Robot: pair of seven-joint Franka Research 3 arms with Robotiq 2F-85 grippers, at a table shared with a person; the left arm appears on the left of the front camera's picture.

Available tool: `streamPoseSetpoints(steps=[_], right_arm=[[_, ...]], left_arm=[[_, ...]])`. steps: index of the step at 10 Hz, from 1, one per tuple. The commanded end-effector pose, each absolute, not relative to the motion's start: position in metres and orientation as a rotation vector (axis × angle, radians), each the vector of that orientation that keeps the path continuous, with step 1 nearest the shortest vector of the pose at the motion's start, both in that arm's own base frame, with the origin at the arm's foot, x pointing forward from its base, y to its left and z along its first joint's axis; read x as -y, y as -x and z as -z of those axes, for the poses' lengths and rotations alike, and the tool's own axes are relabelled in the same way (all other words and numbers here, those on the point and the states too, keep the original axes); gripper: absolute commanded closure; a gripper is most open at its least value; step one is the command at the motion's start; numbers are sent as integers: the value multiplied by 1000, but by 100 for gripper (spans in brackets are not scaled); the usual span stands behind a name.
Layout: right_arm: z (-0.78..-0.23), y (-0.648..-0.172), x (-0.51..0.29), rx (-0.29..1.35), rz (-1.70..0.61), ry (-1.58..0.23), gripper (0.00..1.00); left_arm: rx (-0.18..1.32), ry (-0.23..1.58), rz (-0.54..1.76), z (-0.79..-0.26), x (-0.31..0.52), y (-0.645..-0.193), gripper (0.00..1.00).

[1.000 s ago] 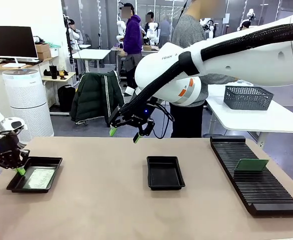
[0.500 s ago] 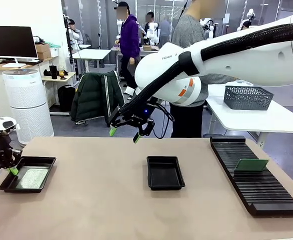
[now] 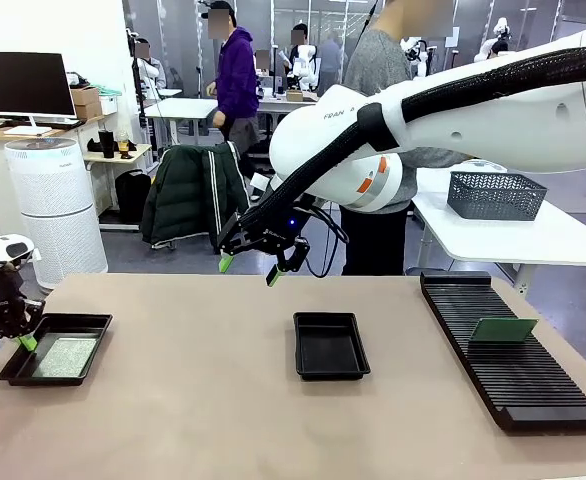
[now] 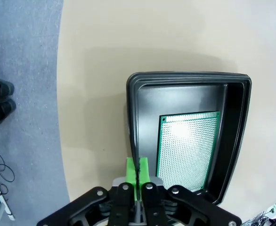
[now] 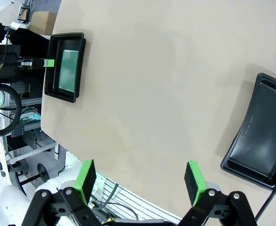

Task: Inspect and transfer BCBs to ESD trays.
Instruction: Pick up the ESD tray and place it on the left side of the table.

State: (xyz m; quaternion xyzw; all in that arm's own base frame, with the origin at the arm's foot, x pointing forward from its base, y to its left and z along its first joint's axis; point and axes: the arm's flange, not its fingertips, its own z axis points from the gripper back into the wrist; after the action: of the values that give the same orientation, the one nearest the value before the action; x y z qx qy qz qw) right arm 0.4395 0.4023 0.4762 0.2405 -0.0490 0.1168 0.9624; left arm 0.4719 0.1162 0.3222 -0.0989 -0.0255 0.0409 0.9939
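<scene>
Two-tray layout, half filled.
Left gripper [image 4: 137, 172] pinched shut on the near-left tray's [image 4: 190, 77] rim, probably to shift it; a PCB [image 4: 187, 143] lay flat inside. Middle tray [image 3: 330, 347] sat empty; another board [image 3: 503, 330] waited in the rack [image 3: 513, 375]. Beyond, right gripper [image 3: 248, 270] hovered wide open, holding nothing.

Bright, even overhead light filling room. Glare patch blooming on thin green perforated circuit board [image 4: 187, 146]. Soft shadow spreading beside shallow black plastic tray [image 4: 237, 117]. Beige tabletop [image 5: 152, 94] edge bowing in wrist views.
</scene>
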Motion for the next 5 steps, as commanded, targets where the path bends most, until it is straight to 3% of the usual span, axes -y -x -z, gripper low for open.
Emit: streamPoseSetpoints(steps=[1, 5], right_arm=[[-476, -439, -402, 98, -230, -484, 0], [-476, -439, -402, 98, -230, -484, 0]], left_arm=[[53, 198, -82, -322, -117, -471, 100], [53, 198, -82, -322, -117, -471, 100]])
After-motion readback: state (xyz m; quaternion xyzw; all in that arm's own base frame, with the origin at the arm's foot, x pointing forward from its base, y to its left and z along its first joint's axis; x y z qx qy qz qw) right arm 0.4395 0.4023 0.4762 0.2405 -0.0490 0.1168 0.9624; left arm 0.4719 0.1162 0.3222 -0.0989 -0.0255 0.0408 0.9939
